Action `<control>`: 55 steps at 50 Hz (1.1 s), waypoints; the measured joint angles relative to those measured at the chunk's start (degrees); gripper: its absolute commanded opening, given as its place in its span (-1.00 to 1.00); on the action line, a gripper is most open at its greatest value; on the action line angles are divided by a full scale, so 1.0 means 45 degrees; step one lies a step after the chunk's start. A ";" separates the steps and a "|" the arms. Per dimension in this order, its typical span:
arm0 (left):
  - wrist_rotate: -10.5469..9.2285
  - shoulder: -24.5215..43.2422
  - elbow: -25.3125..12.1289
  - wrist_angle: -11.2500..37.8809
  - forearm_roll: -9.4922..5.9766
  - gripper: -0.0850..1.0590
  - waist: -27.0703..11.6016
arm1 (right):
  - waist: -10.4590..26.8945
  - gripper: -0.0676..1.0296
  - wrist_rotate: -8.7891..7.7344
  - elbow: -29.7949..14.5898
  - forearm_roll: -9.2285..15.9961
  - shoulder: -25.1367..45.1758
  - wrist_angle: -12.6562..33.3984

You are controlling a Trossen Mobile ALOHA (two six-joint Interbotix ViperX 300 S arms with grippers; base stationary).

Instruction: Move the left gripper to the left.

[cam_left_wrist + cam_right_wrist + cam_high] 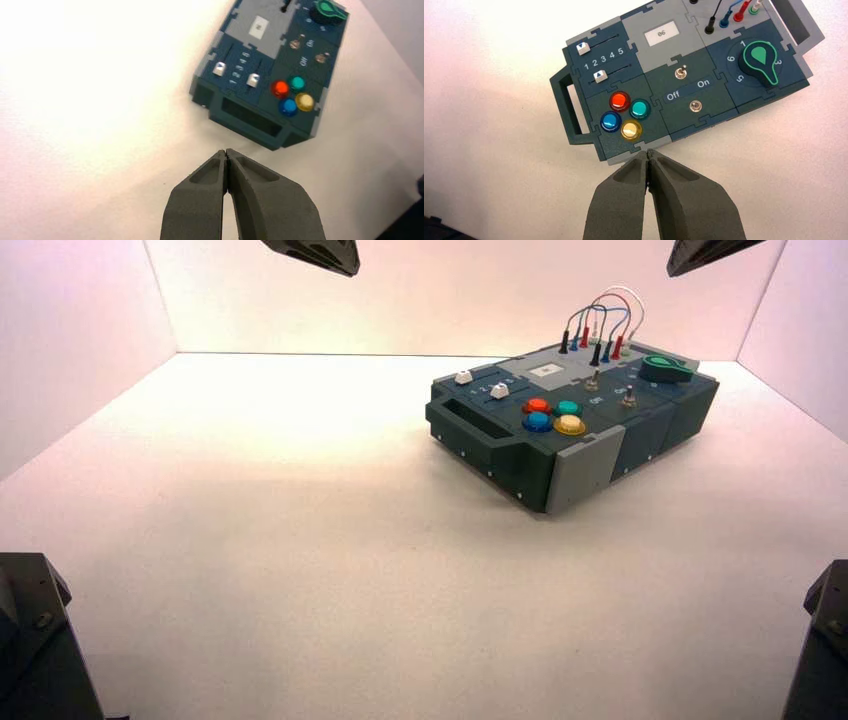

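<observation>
My left gripper (318, 254) shows as a small black wedge tip at the top edge of the high view, left of centre. In the left wrist view it (226, 152) is shut and empty, hanging over bare white table short of the button box (250, 117). My right gripper (705, 252) is the like tip at the top right. In the right wrist view it (647, 153) is shut and empty, just off the box's grey edge (624, 157) by the yellow button (631, 130).
The dark teal button box (500, 445) stands right of centre, turned at an angle. It bears two white sliders (583, 48), four coloured buttons (619, 101), two toggle switches (680, 73), a green knob (760, 61) and looped wires (600, 315). White walls enclose the table.
</observation>
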 measured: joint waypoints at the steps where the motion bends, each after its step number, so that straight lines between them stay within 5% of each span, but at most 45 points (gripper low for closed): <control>1: 0.0000 0.0000 0.0000 0.0000 0.0039 -0.89 0.0117 | 0.0000 -0.92 -0.0020 0.0020 0.0000 0.0020 0.0000; 15: 0.0195 -0.0742 0.0000 0.0273 0.0332 -0.90 0.1621 | -0.0020 -0.92 -0.0020 0.0020 0.0020 0.0098 0.0000; 29: 0.0195 -0.2891 0.0020 0.1328 0.1133 -0.90 0.3359 | 0.0000 -0.92 0.0000 0.0020 0.0000 0.0195 0.0000; 36: 0.0566 -0.3906 0.0371 0.1719 0.1562 -0.90 0.4707 | 0.0000 -0.92 -0.0020 0.0000 0.0000 0.0195 0.0156; 55: 0.0859 -0.5469 0.1035 0.1953 0.1855 -0.90 0.7812 | 0.0000 -0.92 -0.0195 -0.0156 -0.0020 -0.0195 0.0684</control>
